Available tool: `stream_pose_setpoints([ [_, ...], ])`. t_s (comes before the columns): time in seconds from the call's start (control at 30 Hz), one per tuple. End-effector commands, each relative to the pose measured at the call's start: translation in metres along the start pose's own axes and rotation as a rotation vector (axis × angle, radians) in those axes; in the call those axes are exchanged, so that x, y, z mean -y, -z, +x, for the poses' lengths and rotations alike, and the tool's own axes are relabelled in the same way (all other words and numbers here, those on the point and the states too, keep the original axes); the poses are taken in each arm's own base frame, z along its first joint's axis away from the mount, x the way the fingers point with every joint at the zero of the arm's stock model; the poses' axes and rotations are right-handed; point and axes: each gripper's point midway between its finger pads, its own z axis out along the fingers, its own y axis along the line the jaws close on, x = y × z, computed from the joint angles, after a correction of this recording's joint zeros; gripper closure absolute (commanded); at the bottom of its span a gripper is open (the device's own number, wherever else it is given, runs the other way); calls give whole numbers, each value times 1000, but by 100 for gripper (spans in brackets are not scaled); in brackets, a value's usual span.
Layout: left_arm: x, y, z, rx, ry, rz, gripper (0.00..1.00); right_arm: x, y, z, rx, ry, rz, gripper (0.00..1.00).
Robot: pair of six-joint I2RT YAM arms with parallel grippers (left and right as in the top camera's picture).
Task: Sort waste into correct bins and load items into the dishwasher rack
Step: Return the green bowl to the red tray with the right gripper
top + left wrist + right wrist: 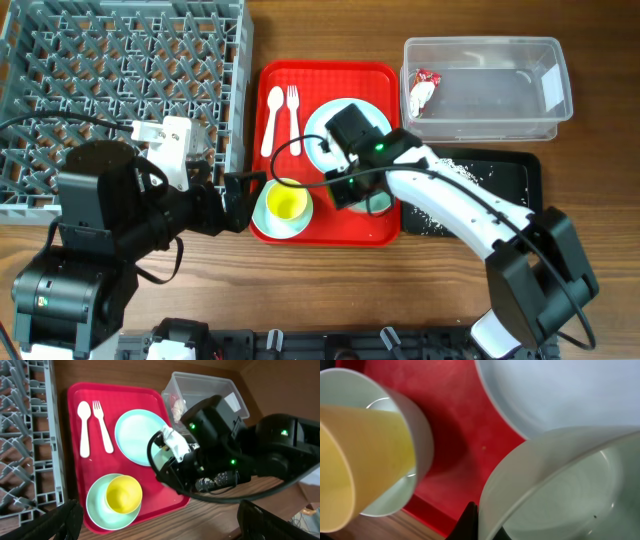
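The waste looks dealt with: the wrapper (422, 92) lies in the clear tub (540, 110) and the rice-like crumbs (455, 168) are scattered in the black tray (520, 190). The loading has not begun — the rack (60, 60) holds nothing. Spoon (272, 118), fork (292, 110), plate (137, 435) and the cup (286, 204) on its saucer (270, 222) sit on the red tray (320, 80). The right gripper (485, 527) seems to pinch the rim of the bowl (560, 490) over that tray, while the left gripper (243, 198) hangs spread wide at the tray's left edge — holding nothing.

Bare red tray (378, 80) corner past the plate (316, 128); right arm (440, 190) across the black tray (520, 172) side.
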Motion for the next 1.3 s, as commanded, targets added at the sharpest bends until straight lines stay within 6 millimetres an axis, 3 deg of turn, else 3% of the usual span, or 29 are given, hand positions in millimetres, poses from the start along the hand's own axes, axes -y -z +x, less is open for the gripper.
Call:
stream_pose_setpoints([
  [0.0,6,5,-4,17,-6,19,0,0,-20,19,-29,-68,47,96],
  [0.23,6,5,-4,17,-6,19,0,5,-22,28,-51,-128,78,93],
  [0.3,6,5,-4,17,-6,19,0,1,-16,24,-39,-105,59,66],
  [0.33,6,5,-4,17,-6,18,0,-5,-11,20,-26,-79,35,59],
  [0.43,6,5,-4,17,-6,19,0,-28,18,0,61,-27,-43,55],
  [0.53,6,5,-4,17,-6,18,0,-57,45,-10,135,6,-157,57],
  [0.63,6,5,-4,17,-6,18,0,-91,55,-10,143,56,-304,62],
  [0.73,6,5,-4,17,-6,18,0,-77,51,-12,147,-48,-229,62],
  [0.9,6,5,-4,17,-6,19,0,-72,49,-33,238,-54,-192,64],
  [0.97,6,5,-4,17,-6,19,0,-55,37,-37,246,-113,-105,66],
  [1.07,7,5,3,-12,6,29,0,-54,8,-35,186,-129,-105,67],
  [1.1,6,5,8,-32,15,25,0,-53,0,-33,165,-146,-104,69],
  [1.2,8,5,13,-54,27,33,0,-57,-20,-25,95,-163,-133,88],
  [1.27,7,5,15,-64,32,31,0,-58,-23,-24,87,-164,-140,90],
])
